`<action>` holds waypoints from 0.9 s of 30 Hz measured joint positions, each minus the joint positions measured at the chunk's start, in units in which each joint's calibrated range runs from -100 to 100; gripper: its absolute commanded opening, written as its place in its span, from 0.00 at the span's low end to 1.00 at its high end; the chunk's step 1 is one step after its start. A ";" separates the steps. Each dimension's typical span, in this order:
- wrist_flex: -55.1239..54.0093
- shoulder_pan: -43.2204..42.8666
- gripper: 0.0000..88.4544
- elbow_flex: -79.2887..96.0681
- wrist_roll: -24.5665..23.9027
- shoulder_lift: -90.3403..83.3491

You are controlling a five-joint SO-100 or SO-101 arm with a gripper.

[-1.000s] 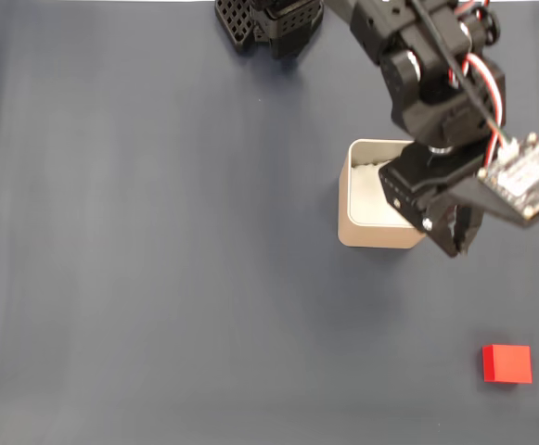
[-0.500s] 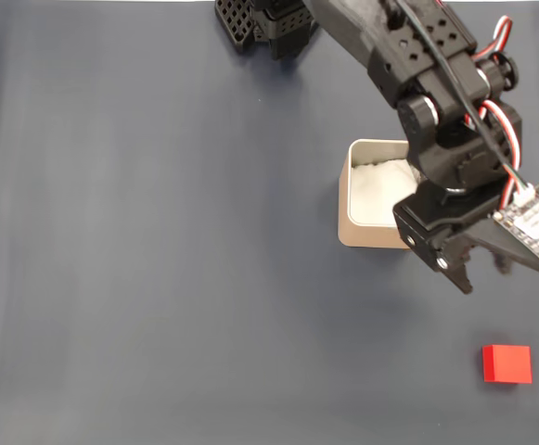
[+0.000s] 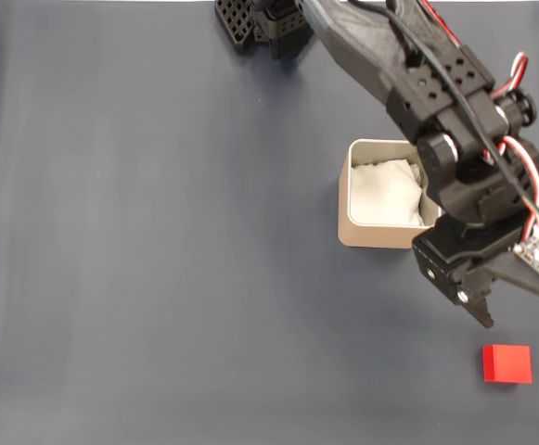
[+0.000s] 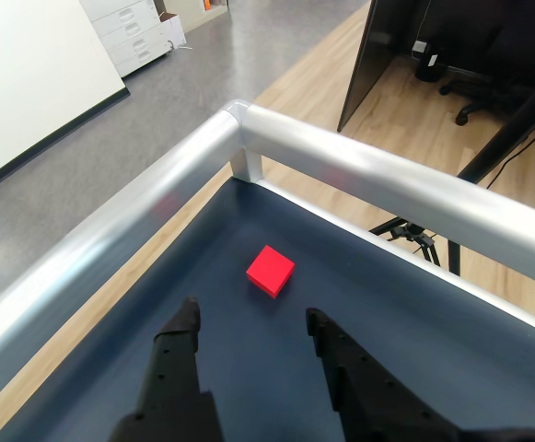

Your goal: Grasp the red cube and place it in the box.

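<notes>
While the red cube (image 3: 506,363) lies untouched on the dark worktop (image 3: 158,278), the step in hand reads as the approach before the grasp: nothing is picked up yet and the box (image 3: 369,236) holds only its white padding (image 3: 387,192). Fixed view: the cube sits well apart from the box, below it and to its right, near the lower right corner of the worktop. The arm (image 3: 417,93) reaches across the box's right side, and the gripper (image 3: 478,311) hangs between box and cube, closer to the cube but clear of it. Wrist view: the gripper (image 4: 251,322) shows two dark fingers (image 4: 182,330) spread apart, with bare worktop between them; they hold nothing and touch nothing. The cube (image 4: 271,271) lies just beyond the fingertips, roughly on the line between them, turned so that one corner points toward the gripper. The gap between the fingers looks wider than the cube, judged by eye. Beyond the cube stands the metal rail (image 4: 359,175) at the worktop's edge. Judgement on the next move: carry the gripper forward and down until the fingers straddle the cube, perhaps rolling the wrist to meet flat faces and not corners, then close. Rail lies near the cube, so overshoot is to be watched.
</notes>
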 measured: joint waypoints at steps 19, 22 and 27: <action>0.00 0.00 0.46 -14.03 -0.78 16.05; 0.00 -0.30 0.47 -16.39 -1.03 18.37; -0.08 -0.38 0.47 -19.85 -1.32 21.40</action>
